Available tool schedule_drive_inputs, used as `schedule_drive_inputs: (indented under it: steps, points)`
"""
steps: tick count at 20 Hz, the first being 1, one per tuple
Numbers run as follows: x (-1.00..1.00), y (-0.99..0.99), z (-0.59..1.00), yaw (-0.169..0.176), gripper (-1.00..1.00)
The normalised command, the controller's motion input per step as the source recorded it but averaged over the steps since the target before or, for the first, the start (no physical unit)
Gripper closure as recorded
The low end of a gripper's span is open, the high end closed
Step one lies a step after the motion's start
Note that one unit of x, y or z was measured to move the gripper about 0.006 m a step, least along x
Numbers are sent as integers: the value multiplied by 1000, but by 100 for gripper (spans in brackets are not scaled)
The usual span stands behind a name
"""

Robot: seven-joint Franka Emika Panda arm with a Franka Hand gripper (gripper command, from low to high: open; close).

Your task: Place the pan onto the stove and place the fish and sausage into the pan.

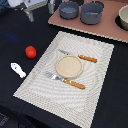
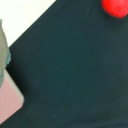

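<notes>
Pan [image 1: 69,10] rests on stove [image 1: 107,29], far side | sausage [image 1: 31,51] and fish [image 1: 18,70] lie near-left on cloth, well apart from pan | gripper in view; jaws open.

Placemat [image 1: 70,75]: beige woven cloth, ribbed, matt. Tabletop covering [image 1: 30,30]: dark, matt, cloth-like. Sausage [image 1: 31,51]: red, glossy, smooth, plastic-looking; the wrist view shows the same sheen [image 2: 116,7]. Fish [image 1: 18,70]: white, smooth, plastic-looking. Plate [image 1: 68,66]: tan, matt, wood-like. Cutlery handles [image 1: 75,84]: orange, smooth. Pan [image 1: 69,9] and pot [image 1: 92,12]: grey, dull metallic finish. Stove [image 1: 107,27]: pinkish-brown board, matt.
</notes>
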Motion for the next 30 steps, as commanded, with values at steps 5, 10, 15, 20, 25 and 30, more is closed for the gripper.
schedule_drive_inputs:
  steps: [5, 10, 15, 20, 25, 30]
  points:
    - [53, -858, -33, 92, -100]
    - [158, -920, -31, 48, -100]
    - [318, -883, -86, 42, -100]
    - [278, -491, -246, 2, -100]
    - [189, -385, -321, 0, -100]
    - [91, -405, -357, 0, -100]
